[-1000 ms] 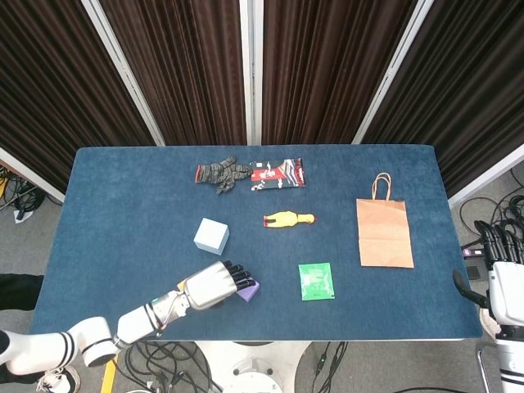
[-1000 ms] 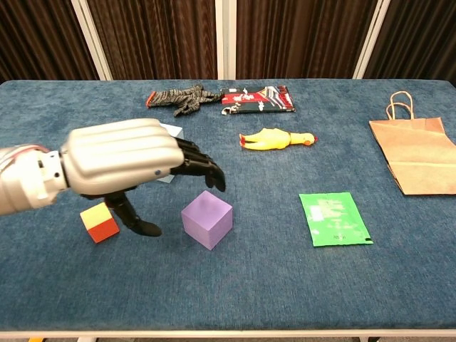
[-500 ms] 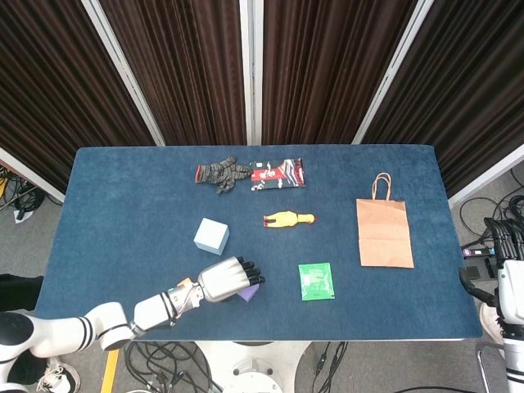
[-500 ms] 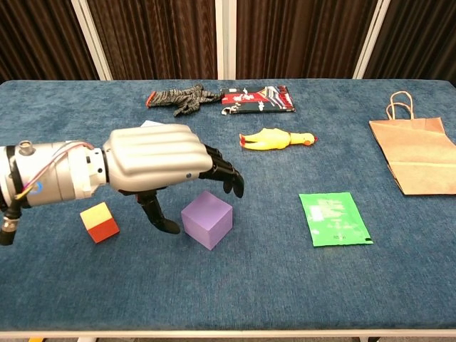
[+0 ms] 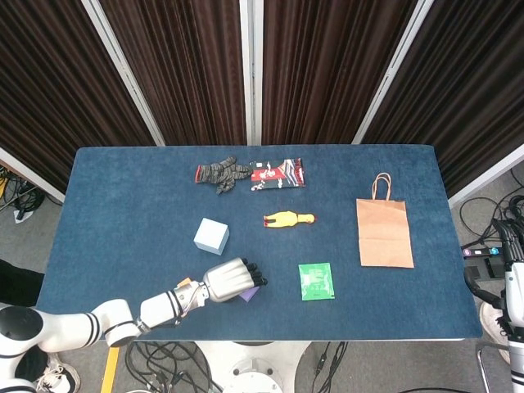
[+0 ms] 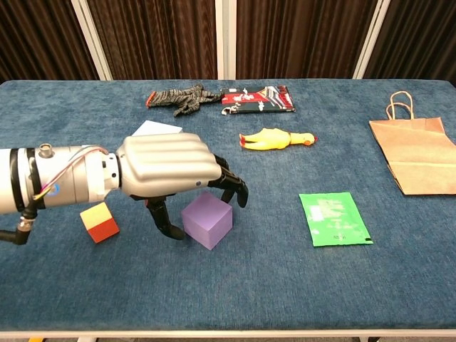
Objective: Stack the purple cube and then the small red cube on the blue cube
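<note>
The left hand [image 6: 167, 174] hangs low over the purple cube [image 6: 207, 219] near the front edge of the blue-covered table [image 5: 123, 196], palm down, with its dark fingers [image 6: 229, 184] curved over the cube's top and far side and its thumb [image 6: 162, 220] reaching down just beside the cube's left face. The chest view shows the fingers spread apart around the cube rather than closed on it, and the cube sits flat on the cloth; whether any fingertip actually touches it cannot be told. In the head view the same hand [image 5: 228, 279] covers most of the cube, of which only a purple corner [image 5: 248, 292] shows. The small red cube [image 6: 99, 221], yellow on top, lies just left of the thumb, apart from the purple one. The blue cube [image 5: 211, 236], pale in colour, rests farther back on the table, behind the hand; the chest view shows only its top edge [image 6: 157, 128] above the knuckles. The right hand [image 5: 516, 246] shows only as dark fingers and part of its white back at the right border of the head view, off the table, and how its fingers lie cannot be told. Elsewhere on the cloth lie a grey glove [image 5: 221, 173], a snack packet [image 5: 278, 173], a rubber chicken [image 5: 288, 219], a green sachet [image 5: 316, 281] and a brown paper bag [image 5: 384, 230].
</note>
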### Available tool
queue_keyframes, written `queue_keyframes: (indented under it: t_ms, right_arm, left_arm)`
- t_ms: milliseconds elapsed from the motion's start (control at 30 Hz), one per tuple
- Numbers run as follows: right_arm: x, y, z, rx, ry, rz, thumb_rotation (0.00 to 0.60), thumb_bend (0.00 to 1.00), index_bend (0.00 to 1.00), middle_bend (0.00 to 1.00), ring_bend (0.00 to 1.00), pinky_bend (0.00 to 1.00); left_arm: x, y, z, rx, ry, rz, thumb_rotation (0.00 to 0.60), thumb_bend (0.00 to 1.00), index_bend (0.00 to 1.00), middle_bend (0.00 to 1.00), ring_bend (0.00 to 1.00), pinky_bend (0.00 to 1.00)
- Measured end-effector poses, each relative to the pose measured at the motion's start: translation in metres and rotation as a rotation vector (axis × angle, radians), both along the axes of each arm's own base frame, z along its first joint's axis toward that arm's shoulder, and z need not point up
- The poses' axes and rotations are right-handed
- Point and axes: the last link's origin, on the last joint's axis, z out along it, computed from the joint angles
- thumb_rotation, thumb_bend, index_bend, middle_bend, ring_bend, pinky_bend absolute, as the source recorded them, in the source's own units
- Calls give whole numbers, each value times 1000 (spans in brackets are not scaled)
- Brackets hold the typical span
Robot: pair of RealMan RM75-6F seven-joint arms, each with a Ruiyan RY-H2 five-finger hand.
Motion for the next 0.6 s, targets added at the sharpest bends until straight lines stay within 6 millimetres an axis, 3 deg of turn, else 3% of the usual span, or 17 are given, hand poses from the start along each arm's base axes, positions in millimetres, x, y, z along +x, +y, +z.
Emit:
queue_keyframes:
  t_ms: [300,600]
  right_arm:
    - [-2,0,-1,6,4,-6,600,237,0,95,0,0]
    - [-2,0,0,7,-3,-6,600,237,0,95,0,0]
  left_arm:
    - [-1,3,-2,7,-8,19,600,143,377,563,364,513]
    - [-3,7,12,10,-63,71,600,160,381,580,378,515]
